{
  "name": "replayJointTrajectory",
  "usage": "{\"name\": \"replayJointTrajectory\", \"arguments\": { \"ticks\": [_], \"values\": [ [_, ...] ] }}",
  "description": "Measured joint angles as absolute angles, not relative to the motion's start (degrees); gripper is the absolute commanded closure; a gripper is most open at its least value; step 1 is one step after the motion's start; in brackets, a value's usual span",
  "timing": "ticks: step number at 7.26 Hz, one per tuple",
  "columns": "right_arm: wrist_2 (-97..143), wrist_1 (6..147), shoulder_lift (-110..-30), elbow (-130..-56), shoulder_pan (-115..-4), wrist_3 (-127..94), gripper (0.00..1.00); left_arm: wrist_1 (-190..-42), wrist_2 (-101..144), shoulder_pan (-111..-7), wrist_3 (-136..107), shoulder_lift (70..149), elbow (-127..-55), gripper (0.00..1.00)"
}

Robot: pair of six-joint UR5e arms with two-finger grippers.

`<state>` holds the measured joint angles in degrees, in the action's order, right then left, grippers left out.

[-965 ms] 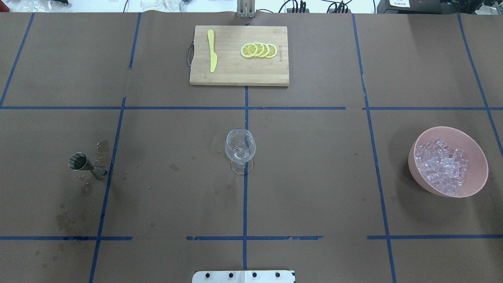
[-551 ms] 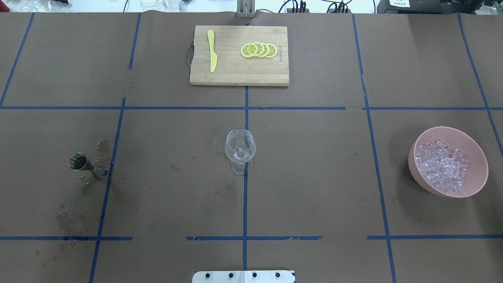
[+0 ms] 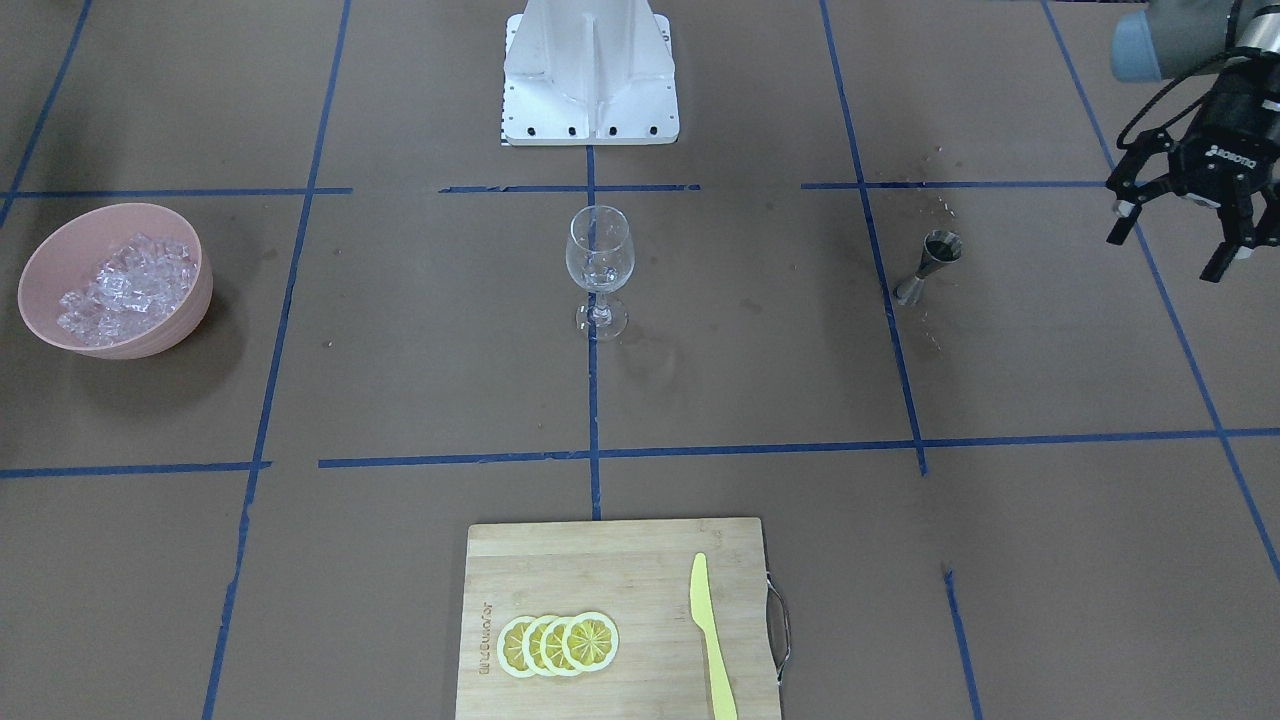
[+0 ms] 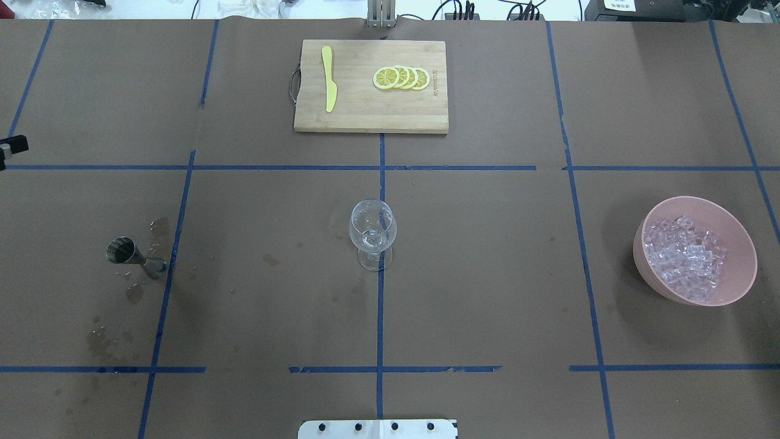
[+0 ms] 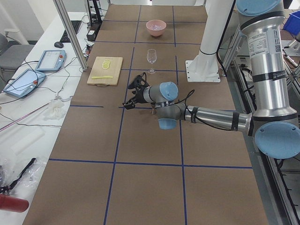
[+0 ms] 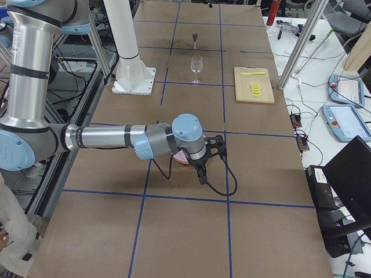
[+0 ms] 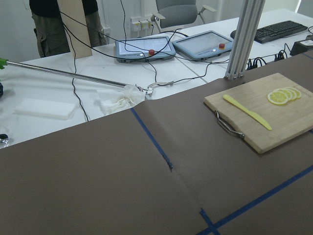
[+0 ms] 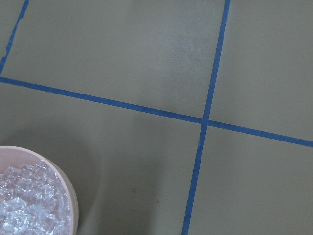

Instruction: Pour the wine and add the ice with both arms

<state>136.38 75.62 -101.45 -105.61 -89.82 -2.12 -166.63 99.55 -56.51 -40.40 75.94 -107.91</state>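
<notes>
Bright, even light from overhead, with no hard shadows. The pink bowl (image 4: 740, 268) lays a soft dark patch on the brown paper (image 4: 487, 274). The ice (image 4: 688, 262) glints and is not blown out. The white bench (image 4: 152, 7) beyond the far edge is washed out (overhead view). The right wrist view is greenish and slightly soft.

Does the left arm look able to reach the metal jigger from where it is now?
Probably yes. The left gripper hangs open off to one side of the jigger, and nothing stands between them; the wine glass is well clear.
</notes>
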Motion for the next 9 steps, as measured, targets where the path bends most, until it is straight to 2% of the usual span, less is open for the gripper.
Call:
{"name": "replayJointTrajectory", "arguments": {
  "ticks": [2,5,9],
  "values": [
    [136.4,75.6,-101.6,-105.6,-89.8,-2.3,0.0,-167.3,79.8,-42.1,-45.3,73.3,-110.1,0.0],
    [136.3,75.6,-101.7,-105.7,-89.8,-2.2,0.0,-167.0,51.7,-20.7,-54.9,71.9,-108.9,0.0],
    [136.3,75.6,-101.7,-105.6,-89.8,-2.2,0.0,-167.0,34.9,-9.6,-59.2,73.0,-104.4,0.0]
  ]
}}
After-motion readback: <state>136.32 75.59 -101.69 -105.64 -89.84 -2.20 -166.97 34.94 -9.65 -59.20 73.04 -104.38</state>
